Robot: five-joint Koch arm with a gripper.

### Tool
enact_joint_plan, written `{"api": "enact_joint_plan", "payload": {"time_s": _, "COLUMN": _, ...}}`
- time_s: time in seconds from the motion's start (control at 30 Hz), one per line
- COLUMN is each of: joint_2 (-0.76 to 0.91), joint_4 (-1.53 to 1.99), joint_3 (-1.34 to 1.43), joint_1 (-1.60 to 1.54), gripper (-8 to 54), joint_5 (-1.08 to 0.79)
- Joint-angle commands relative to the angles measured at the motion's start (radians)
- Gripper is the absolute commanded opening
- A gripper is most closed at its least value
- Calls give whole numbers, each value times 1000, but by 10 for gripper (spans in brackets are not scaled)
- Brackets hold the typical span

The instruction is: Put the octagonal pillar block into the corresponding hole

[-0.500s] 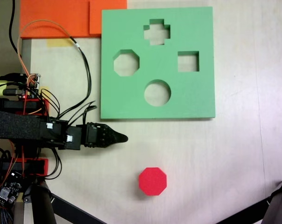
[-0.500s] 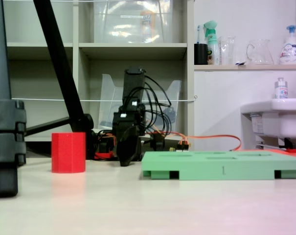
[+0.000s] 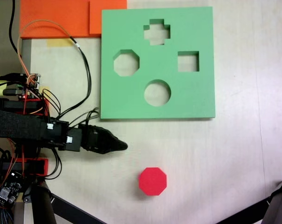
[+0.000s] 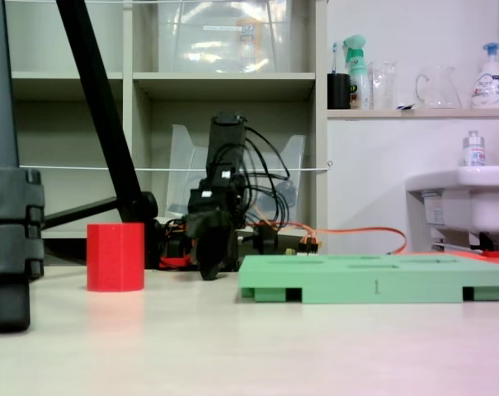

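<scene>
Block [image 3: 153, 181] sat bright red, eight-sided on top, upright on the worktop [image 3: 234, 154], apart from the gripper [image 3: 123, 146], whose jaws looked pressed together.

One red octagonal pillar block [image 3: 153, 181] stands on the table [image 3: 234, 154]. One green foam board [image 3: 131, 100] lies there, with four cutouts: one octagonal hole [image 3: 126, 63], one cross [image 3: 156, 32], one square [image 3: 188, 61], one round [image 3: 157, 93]. Two orange foam pieces [image 3: 54, 16] sit at the table's top left corner. One gripper [image 3: 124, 146].
</scene>
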Motion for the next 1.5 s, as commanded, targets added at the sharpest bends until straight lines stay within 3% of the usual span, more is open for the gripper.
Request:
{"api": "enact_joint_plan", "payload": {"time_s": 0.0, "joint_2": 75, "joint_4": -91, "joint_3": -58, "joint_1": 80, "gripper": 285, "joint_5": 319}}
{"api": "enact_joint_plan", "payload": {"time_s": 0.13, "joint_2": 75, "joint_4": 75, "joint_3": -313, "joint_1": 167, "gripper": 233, "joint_5": 574}}
{"api": "enact_joint_plan", "payload": {"time_s": 0.23, "joint_2": 74, "joint_4": 574, "joint_3": -675, "joint_1": 183, "gripper": 233, "joint_5": 727}}
{"api": "enact_joint_plan", "payload": {"time_s": 0.5, "joint_2": -17, "joint_4": 1173, "joint_3": -1187, "joint_1": 201, "gripper": 233, "joint_5": 822}}
{"api": "enact_joint_plan", "payload": {"time_s": 0.7, "joint_2": -350, "joint_4": 1597, "joint_3": -1621, "joint_1": 285, "gripper": 214, "joint_5": 848}}
{"api": "enact_joint_plan", "payload": {"time_s": 0.93, "joint_2": -604, "joint_4": 1700, "joint_3": -1736, "joint_1": 318, "gripper": 216, "joint_5": 848}}
{"api": "enact_joint_plan", "payload": {"time_s": 0.97, "joint_2": -618, "joint_4": 1701, "joint_3": -1744, "joint_1": 318, "gripper": 237, "joint_5": 847}}
{"api": "enact_joint_plan", "payload": {"time_s": 1.0, "joint_2": -632, "joint_4": 1703, "joint_3": -1756, "joint_1": 313, "gripper": 352, "joint_5": 848}}
{"api": "enact_joint_plan", "payload": {"time_s": 1.03, "joint_2": -640, "joint_4": 1703, "joint_3": -1758, "joint_1": 304, "gripper": 430, "joint_5": 848}}
{"api": "enact_joint_plan", "payload": {"time_s": 1.07, "joint_2": -646, "joint_4": 1703, "joint_3": -1759, "joint_1": 302, "gripper": 456, "joint_5": 850}}
{"api": "enact_joint_plan", "payload": {"time_s": 1.17, "joint_2": -669, "joint_4": 1703, "joint_3": -1759, "joint_1": 302, "gripper": 463, "joint_5": 874}}
{"api": "enact_joint_plan", "payload": {"time_s": 1.27, "joint_2": -707, "joint_4": 1690, "joint_3": -1786, "joint_1": 291, "gripper": 522, "joint_5": 894}}
{"api": "enact_joint_plan", "payload": {"time_s": 1.47, "joint_2": -815, "joint_4": 1649, "joint_3": -1816, "joint_1": 282, "gripper": 523, "joint_5": 916}}
